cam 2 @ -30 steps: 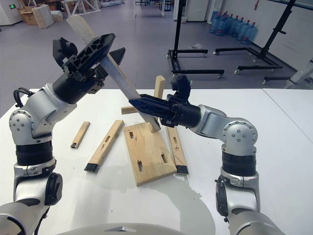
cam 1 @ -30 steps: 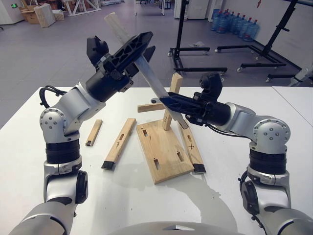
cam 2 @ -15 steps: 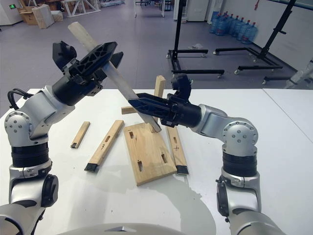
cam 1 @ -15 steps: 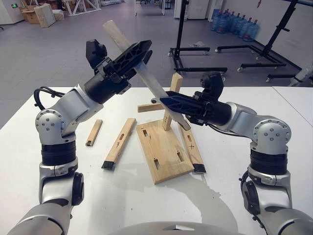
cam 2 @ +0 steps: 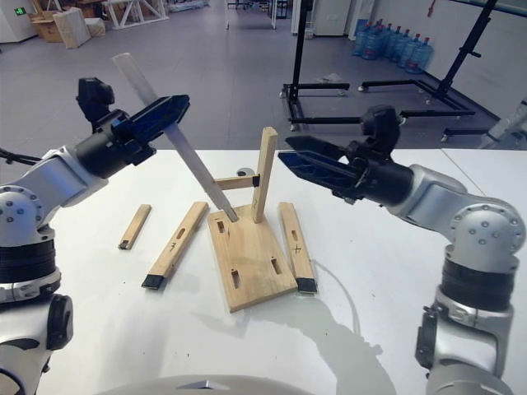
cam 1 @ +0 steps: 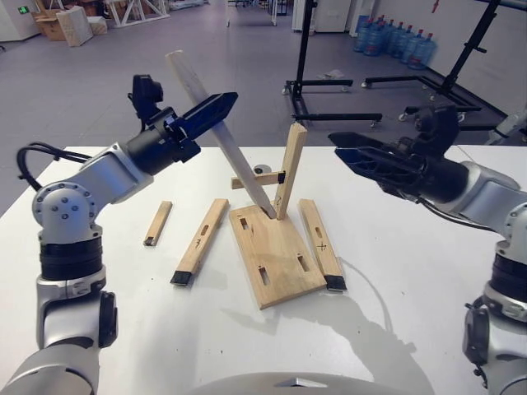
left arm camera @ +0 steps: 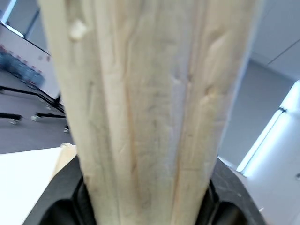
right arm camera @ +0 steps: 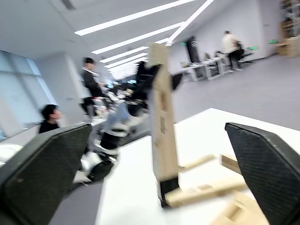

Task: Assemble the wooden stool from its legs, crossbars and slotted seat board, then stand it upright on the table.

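One leg [cam 1: 288, 169] stands upright in the slotted seat board [cam 1: 280, 265], which lies flat on the tabletop [cam 1: 395, 313], with a crossbar [cam 1: 254, 179] jutting from its side. The left jaws pinch a tilted leg [cam 1: 245, 174], its lower end above the board. The right jaws hang spread, well apart from the upright one. Loose legs [cam 1: 200, 240] flank the board.

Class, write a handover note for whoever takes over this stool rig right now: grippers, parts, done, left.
Left gripper: shut on the tilted leg, whose lower end is clear of the seat board; not seated.
Right gripper: jaws open, empty, above the table.
Done: upright leg stands in the board, a crossbar joined to it.
To do: seat the tilted leg, fit the left flat leg, right flat leg and loose short bar, then stand it upright.
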